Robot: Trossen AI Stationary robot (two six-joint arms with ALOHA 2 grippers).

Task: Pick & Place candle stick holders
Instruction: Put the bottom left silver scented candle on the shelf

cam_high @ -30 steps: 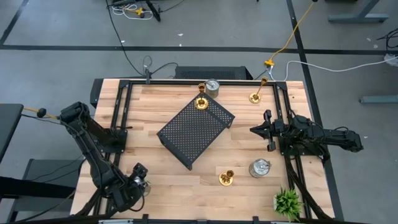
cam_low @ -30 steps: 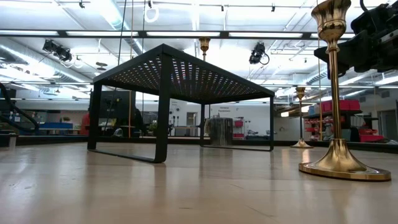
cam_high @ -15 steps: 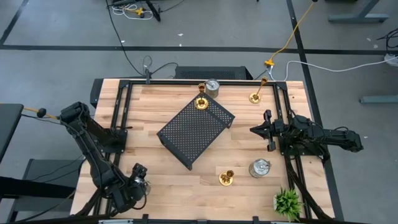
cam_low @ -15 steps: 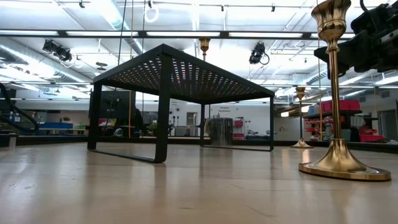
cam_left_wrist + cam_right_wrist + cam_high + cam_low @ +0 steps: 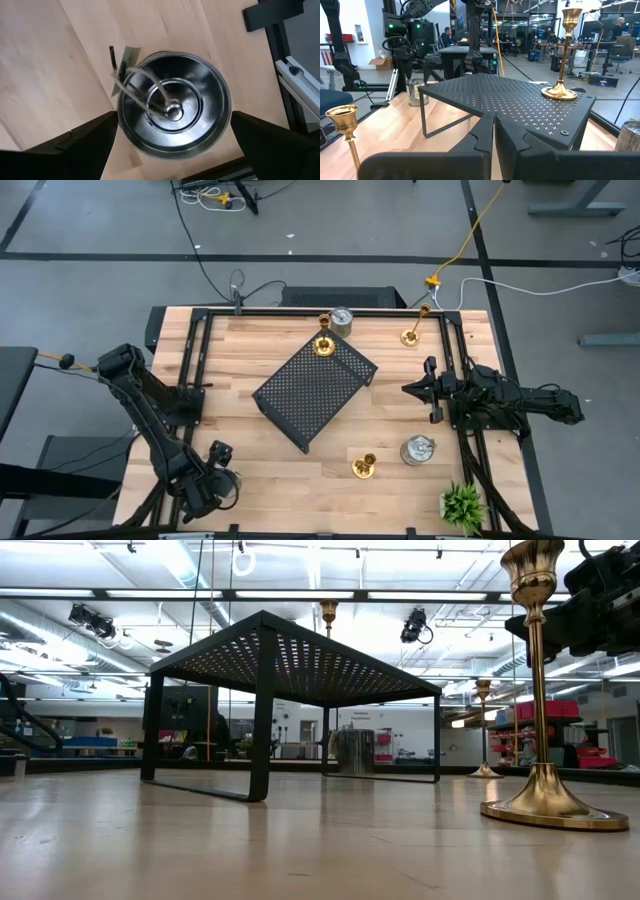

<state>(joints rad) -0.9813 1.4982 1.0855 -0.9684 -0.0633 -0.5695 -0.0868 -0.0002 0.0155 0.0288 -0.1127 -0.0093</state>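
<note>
My left gripper [image 5: 216, 482] is open at the table's near left corner, pointing down over a squat silver holder [image 5: 172, 105] that stands on the table. One finger [image 5: 85, 142] is on each side of it. I cannot tell whether they touch its rim. My right gripper [image 5: 406, 389] is shut and empty at the right edge. One gold holder [image 5: 323, 345] stands on the black perforated tray [image 5: 312, 392]. Two more gold holders stand on the table at the far right [image 5: 410, 336] and near the front [image 5: 364, 467]. Silver holders stand at the far edge [image 5: 342, 320] and front right [image 5: 417, 450].
The black tray rests on its legs at the table's middle [image 5: 280, 650]. A small green plant [image 5: 462, 505] stands at the near right corner. Black frame rails [image 5: 200, 360] run along the table's sides. Bare wood lies between the tray and my left gripper.
</note>
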